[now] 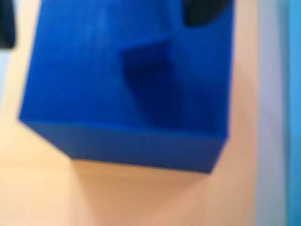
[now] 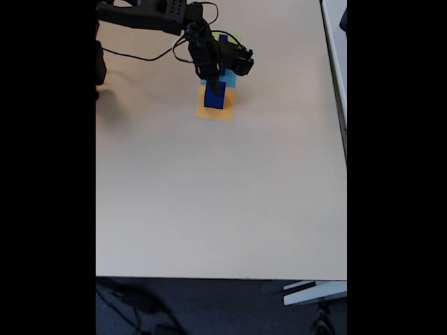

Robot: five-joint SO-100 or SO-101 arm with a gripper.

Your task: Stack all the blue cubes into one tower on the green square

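In the wrist view a large blue cube (image 1: 94,80) sits very close under the camera on an orange square (image 1: 141,197). A smaller, darker blue cube (image 1: 150,77) rests on its top face. My gripper (image 1: 103,19) hangs over them, open, one dark finger (image 1: 204,12) above the big cube's top right and the other at the left edge. In the fixed view the gripper (image 2: 214,89) points down onto this cube stack (image 2: 214,99). Behind the arm another blue cube (image 2: 223,40) stands by a sliver of the green square (image 2: 236,38).
A light-blue flat square (image 2: 228,79) lies between the orange square (image 2: 216,112) and the green one, and shows as a strip (image 1: 294,117) at the right of the wrist view. Cables loop off the arm (image 2: 150,14). The beige table (image 2: 223,195) stretches toward its front edge.
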